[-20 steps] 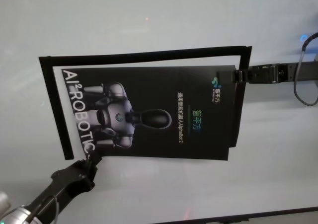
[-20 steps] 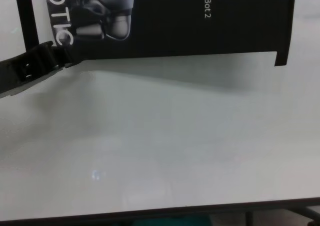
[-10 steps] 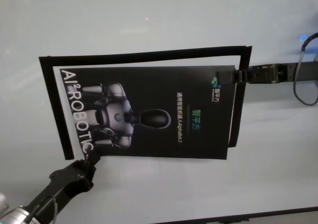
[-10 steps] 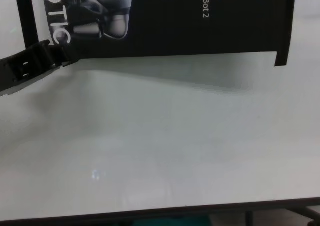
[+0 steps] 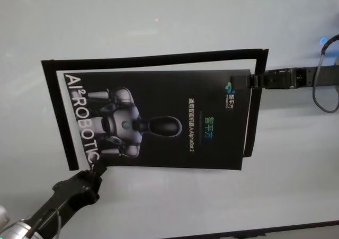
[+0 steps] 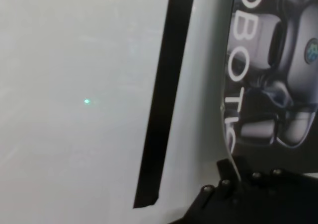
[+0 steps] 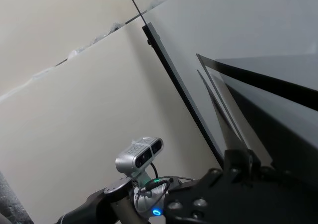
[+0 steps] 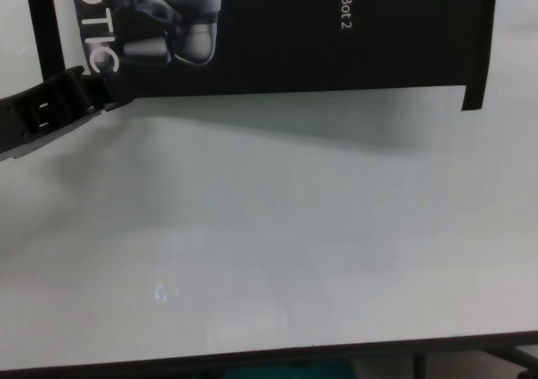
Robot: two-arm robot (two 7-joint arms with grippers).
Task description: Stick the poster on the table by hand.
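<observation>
While the poster [image 5: 159,120] is pinched at two opposite corners, it is held spread just above the table [image 5: 159,16] inside a frame of black tape strips [image 5: 153,58]. The left gripper [image 5: 97,170] is closed on the near left corner by the white lettering; the right gripper [image 5: 249,81] is clamped on the far right corner beside the small logo. A shadow is cast below the near edge, so the sheet is judged not yet pressed flat. The poster is judged light, thin, glossy and flexible, sagging easily and apt to slip or crease; it is best held at corners and kept gently taut.
</observation>
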